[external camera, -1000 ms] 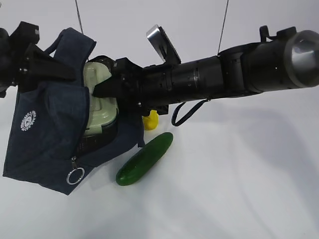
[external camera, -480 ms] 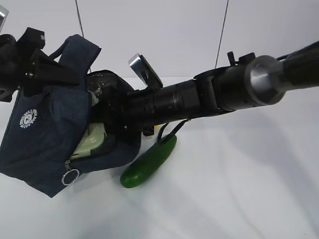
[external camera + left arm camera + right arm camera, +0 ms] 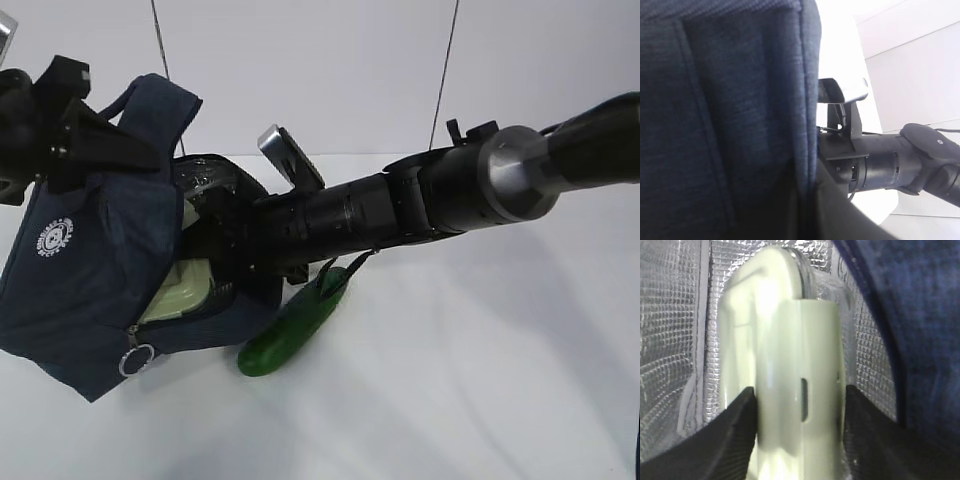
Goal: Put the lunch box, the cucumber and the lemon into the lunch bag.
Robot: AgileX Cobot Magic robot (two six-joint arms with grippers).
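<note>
A: Where do we stand with the lunch box?

B: We have it inside the lunch bag, against the silvery lining, our right hand pinching it by its sides. Our left hand is pressed shut on the bag's top edge, holding it up.

A: And the rest?

B: The cucumber lies on the bench just beside the bag. The lemon we can't see; the arm hides that spot. Both look left to pack.

A: Surroundings?

B: A plain white bench, a white wall behind.
</note>
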